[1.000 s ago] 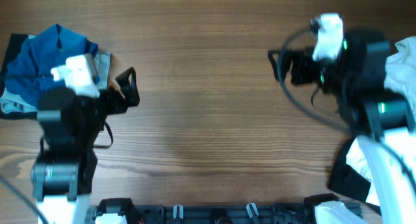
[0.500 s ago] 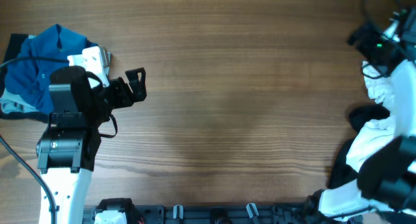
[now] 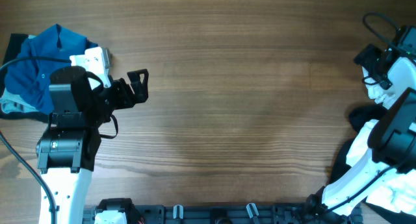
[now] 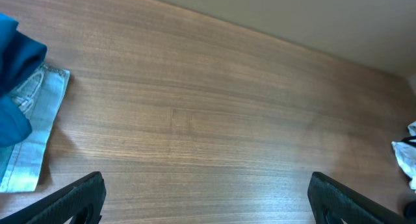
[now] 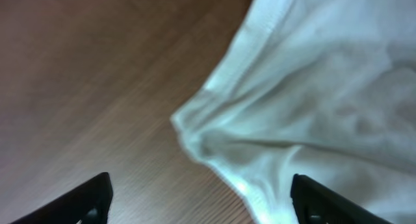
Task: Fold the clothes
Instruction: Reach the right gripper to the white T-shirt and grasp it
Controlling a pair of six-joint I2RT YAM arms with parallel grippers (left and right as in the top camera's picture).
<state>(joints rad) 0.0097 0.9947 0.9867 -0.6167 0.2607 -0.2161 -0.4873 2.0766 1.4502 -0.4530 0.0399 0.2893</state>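
The left pincer (image 3: 138, 87) hangs over the left part of the table (image 3: 234, 87) with its jaws spread wide and nothing between them. It is just right of a blue garment (image 3: 39, 55) that overlaps a pale denim piece (image 4: 32, 133). At the table's right edge the right pincer (image 5: 205, 198) stands open, not gripping, above a bunched corner of the white shirt (image 5: 312, 87). A black garment (image 3: 359, 117) lies nearby.

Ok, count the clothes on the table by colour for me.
Blue garment: 1
Pale denim garment: 1
White garment: 1, as far as shows
Black garments: 2
Total: 5
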